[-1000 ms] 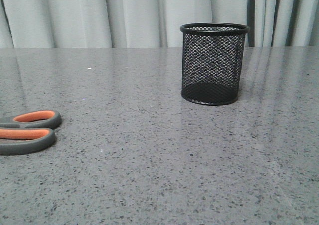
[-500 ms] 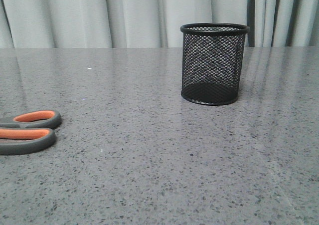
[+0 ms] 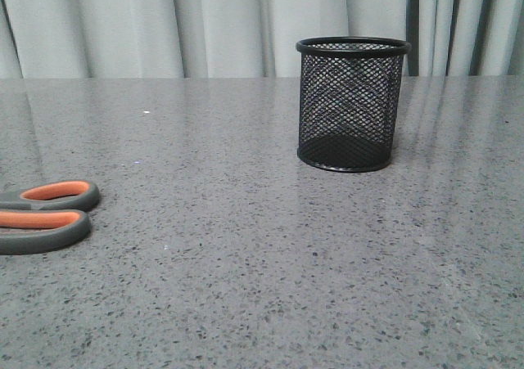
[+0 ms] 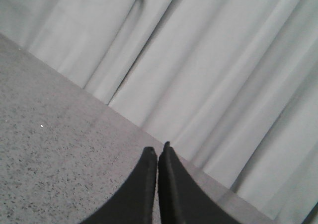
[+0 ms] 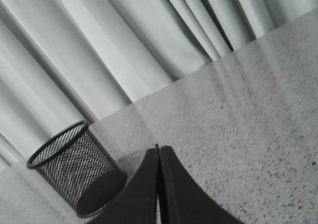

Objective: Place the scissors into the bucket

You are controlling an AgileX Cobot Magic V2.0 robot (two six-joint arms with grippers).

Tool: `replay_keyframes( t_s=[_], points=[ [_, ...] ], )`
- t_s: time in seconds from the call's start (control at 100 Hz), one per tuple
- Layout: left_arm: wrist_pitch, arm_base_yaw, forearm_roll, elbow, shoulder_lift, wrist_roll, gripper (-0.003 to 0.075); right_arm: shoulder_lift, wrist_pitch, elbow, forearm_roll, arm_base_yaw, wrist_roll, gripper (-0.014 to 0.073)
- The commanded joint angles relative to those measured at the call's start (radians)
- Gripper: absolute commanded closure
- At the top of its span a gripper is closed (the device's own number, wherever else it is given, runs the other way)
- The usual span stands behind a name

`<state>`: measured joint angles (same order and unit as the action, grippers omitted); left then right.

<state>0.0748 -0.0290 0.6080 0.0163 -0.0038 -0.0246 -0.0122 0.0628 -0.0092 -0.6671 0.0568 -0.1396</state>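
The scissors (image 3: 45,215) lie flat at the left edge of the front view. Only their dark grey looped handles with orange lining show; the blades run out of view. The bucket (image 3: 350,105), a black wire-mesh cup, stands upright at the far middle-right of the table. It also shows in the right wrist view (image 5: 74,169), beside the fingers and apart from them. My left gripper (image 4: 157,152) is shut and empty above bare table near the curtain. My right gripper (image 5: 158,148) is shut and empty. Neither gripper shows in the front view.
A grey speckled stone table (image 3: 262,254) fills the front view. A pale pleated curtain (image 3: 205,25) hangs behind its far edge. A small white speck (image 3: 146,112) lies on the far left of the table.
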Motion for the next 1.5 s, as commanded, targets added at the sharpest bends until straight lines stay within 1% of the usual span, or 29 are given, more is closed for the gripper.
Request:
replay_keyframes(
  t_s=[0.0, 0.06, 0.11, 0.19, 0.3, 0.38, 0.44, 0.53, 0.61, 0.73, 0.78, 0.83, 0.85, 0.88, 0.89, 0.9, 0.92, 0.94, 0.95, 1.0, 1.06, 1.07, 1.14, 1.19, 1.23, 1.29, 1.36, 1.43, 1.49],
  points=[
    [-0.028, -0.001, -0.032, 0.090, -0.020, -0.005, 0.0741, -0.003, -0.002, -0.094, 0.000, -0.005, -0.002, 0.0636],
    [-0.112, -0.001, -0.097, 0.178, 0.004, 0.011, 0.0741, 0.034, 0.049, -0.148, 0.013, -0.005, -0.002, 0.0636],
    [-0.214, -0.001, -0.163, 0.258, 0.037, 0.025, 0.0741, 0.080, 0.104, -0.203, 0.033, -0.005, -0.002, 0.0636],
    [-0.363, -0.001, -0.231, 0.394, 0.117, 0.100, 0.0741, 0.185, 0.211, -0.313, 0.096, -0.005, -0.002, 0.0636],
    [-0.580, -0.001, -0.236, 0.591, 0.289, 0.262, 0.0741, 0.356, 0.375, -0.478, 0.187, -0.005, -0.002, 0.0637],
    [-0.726, -0.001, -0.236, 0.695, 0.399, 0.319, 0.0741, 0.470, 0.493, -0.585, 0.224, -0.005, -0.002, 0.0638],
    [-0.787, 0.018, -0.236, 0.752, 0.463, 0.332, 0.0741, 0.542, 0.551, -0.648, 0.246, -0.005, -0.002, 0.0638],
    [-0.802, 0.076, -0.236, 0.806, 0.533, 0.336, 0.0741, 0.621, 0.580, -0.710, 0.249, -0.005, -0.041, 0.0638],
    [-0.804, 0.139, -0.241, 0.830, 0.570, 0.361, 0.0741, 0.658, 0.588, -0.738, 0.249, -0.005, -0.048, 0.0638],
    [-0.852, 0.230, -0.248, 0.865, 0.626, 0.475, 0.0741, 0.685, 0.634, -0.768, 0.247, -0.003, -0.091, 0.0632],
    [-0.874, 0.257, -0.255, 0.877, 0.654, 0.480, 0.0739, 0.688, 0.653, -0.777, 0.247, -0.003, -0.100, 0.0603],
    [-0.896, 0.280, -0.269, 0.890, 0.686, 0.482, 0.0738, 0.694, 0.660, -0.784, 0.247, -0.003, -0.101, 0.0545],
    [-0.908, 0.287, -0.279, 0.897, 0.706, 0.482, 0.0738, 0.694, 0.662, -0.787, 0.247, -0.003, -0.101, 0.0499],
    [-0.922, 0.292, -0.287, 0.905, 0.725, 0.484, 0.0732, 0.694, 0.662, -0.790, 0.247, -0.003, -0.101, 0.0461],
    [-0.929, 0.295, -0.292, 0.910, 0.735, 0.484, 0.0725, 0.694, 0.665, -0.792, 0.247, -0.003, -0.101, 0.0419],
    [-0.929, 0.298, -0.295, 0.911, 0.735, 0.484, 0.0721, 0.694, 0.665, -0.792, 0.247, -0.003, -0.101, 0.0419],
    [-0.936, 0.300, -0.302, 0.918, 0.749, 0.484, 0.0711, 0.694, 0.665, -0.794, 0.247, -0.003, -0.101, 0.0375],
    [-0.946, 0.303, -0.310, 0.924, 0.768, 0.484, 0.0685, 0.694, 0.665, -0.796, 0.245, -0.003, -0.101, 0.0314],
    [-0.949, 0.303, -0.310, 0.926, 0.773, 0.484, 0.0678, 0.694, 0.665, -0.796, 0.245, -0.003, -0.101, 0.0314],
    [-0.963, 0.303, -0.320, 0.940, 0.804, 0.484, 0.0614, 0.694, 0.665, -0.796, 0.245, -0.003, -0.101, 0.0202],
    [-0.973, 0.303, -0.331, 0.954, 0.836, 0.484, 0.0521, 0.694, 0.665, -0.796, 0.242, -0.003, -0.101, 0.0132],
    [-0.976, 0.303, -0.334, 0.956, 0.843, 0.484, 0.0495, 0.694, 0.665, -0.796, 0.240, -0.003, -0.101, 0.0123],
    [-0.993, 0.303, -0.338, 0.971, 0.877, 0.511, 0.0375, 0.694, 0.666, -0.796, 0.236, -0.003, -0.101, 0.0115],
    [-1.009, 0.303, -0.338, 0.983, 0.904, 0.548, 0.0328, 0.694, 0.666, -0.796, 0.235, -0.003, -0.101, 0.0116],
    [-1.028, 0.303, -0.338, 0.993, 0.930, 0.577, 0.0322, 0.694, 0.666, -0.796, 0.233, -0.003, -0.101, 0.0116],
    [-1.057, 0.303, -0.338, 1.008, 0.969, 0.614, 0.0329, 0.694, 0.666, -0.796, 0.234, -0.003, -0.101, 0.0116],
    [-1.102, 0.311, -0.338, 1.022, 1.019, 0.687, 0.0339, 0.694, 0.666, -0.796, 0.234, -0.003, -0.101, 0.0116],
    [-1.136, 0.335, -0.340, 1.027, 1.064, 0.798, 0.0344, 0.694, 0.666, -0.796, 0.234, -0.003, -0.101, 0.0116],
    [-1.160, 0.364, -0.351, 1.027, 1.102, 0.925, 0.0344, 0.694, 0.666, -0.796, 0.234, -0.003, -0.101, 0.0116]
  ],
)
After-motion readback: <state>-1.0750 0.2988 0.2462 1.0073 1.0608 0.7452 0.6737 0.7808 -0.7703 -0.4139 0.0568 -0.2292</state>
